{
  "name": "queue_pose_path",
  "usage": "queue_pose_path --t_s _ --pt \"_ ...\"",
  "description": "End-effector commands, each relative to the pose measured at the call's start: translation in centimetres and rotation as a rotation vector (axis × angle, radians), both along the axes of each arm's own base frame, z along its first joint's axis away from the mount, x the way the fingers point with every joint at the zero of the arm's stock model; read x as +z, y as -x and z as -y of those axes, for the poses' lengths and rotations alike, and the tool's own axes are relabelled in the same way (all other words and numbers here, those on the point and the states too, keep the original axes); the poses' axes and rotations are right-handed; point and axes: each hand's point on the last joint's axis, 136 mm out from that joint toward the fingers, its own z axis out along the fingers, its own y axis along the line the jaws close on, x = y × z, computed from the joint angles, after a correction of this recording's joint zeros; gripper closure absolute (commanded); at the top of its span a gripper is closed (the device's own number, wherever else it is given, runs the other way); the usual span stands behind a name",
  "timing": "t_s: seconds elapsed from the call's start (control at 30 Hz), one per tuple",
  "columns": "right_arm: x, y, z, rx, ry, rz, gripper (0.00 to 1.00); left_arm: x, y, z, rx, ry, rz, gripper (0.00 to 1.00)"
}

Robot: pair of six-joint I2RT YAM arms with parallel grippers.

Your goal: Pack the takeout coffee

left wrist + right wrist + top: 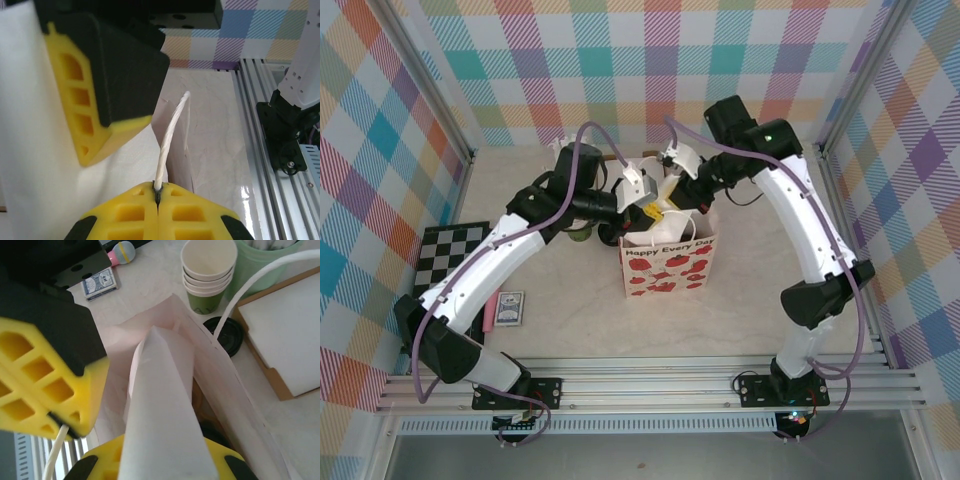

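Note:
A white paper bag printed with red apples stands mid-table, both grippers at its mouth. My left gripper is shut on the bag's white cord handle. My right gripper is shut on a separate piece of white paper in the bag's mouth. In the top view the left gripper and right gripper are close together above the bag. A round black lid shows just beyond the bag's far wall; I cannot tell whether it is the takeout coffee. Something dark sits low inside the bag.
A stack of lidless cups and a pale green container stand beyond the bag, with a cardboard box to the right. A card deck and a checkerboard lie at the left.

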Motion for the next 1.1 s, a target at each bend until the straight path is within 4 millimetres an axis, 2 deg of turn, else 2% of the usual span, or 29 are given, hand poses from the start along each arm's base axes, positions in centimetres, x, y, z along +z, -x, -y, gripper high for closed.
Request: queue_pose_path --t_s 0.0,0.13,0.27,0.53,0.6,0.67,0.7,0.8,0.87,0.97,1.07 --pt "-0.6 0.7 -1.3 0.013 -0.017 -0.085 1.00 0.7 2.0 -0.6 -0.057 0.012 0.034 1.00" --pt "-1.9 1.3 -2.8 0.020 0.011 -0.132 1.00 0.7 2.3 -0.7 -0.059 0.014 0.034 1.00" --pt "-2.7 0.8 -3.5 -0.012 0.021 -0.158 1.00 0.7 2.9 -0.9 -0.083 0.022 0.030 1.00" --pt "-5.9 1.7 -5.2 0.035 0.116 -0.204 0.97 0.6 2.9 -1.0 -0.089 0.021 0.019 1.00" --pt "-6.1 1.7 -5.5 0.042 0.114 -0.214 0.94 0.6 3.0 -1.0 -0.091 0.024 0.019 1.00" --pt "-6.0 1.6 -5.8 0.047 0.096 -0.212 0.89 0.6 3.0 -1.0 -0.091 0.024 0.020 1.00" --pt "-5.6 1.6 -6.0 0.047 0.083 -0.203 0.83 0.6 3.0 -1.0 -0.090 0.021 0.019 1.00" --pt "-4.3 1.6 -6.1 0.053 0.042 -0.167 0.76 0.5 2.9 -1.1 -0.086 0.017 0.018 1.00" --pt "-3.1 1.5 -6.0 0.041 0.017 -0.138 0.68 0.4 2.9 -1.2 -0.084 0.013 0.017 1.00" --pt "-1.6 1.3 -5.5 0.009 -0.015 -0.107 0.55 0.4 2.9 -1.3 -0.083 0.012 0.019 1.00" --pt "-0.2 0.9 -4.5 -0.044 -0.041 -0.068 0.50 0.4 2.8 -1.3 -0.084 0.014 0.021 1.00"
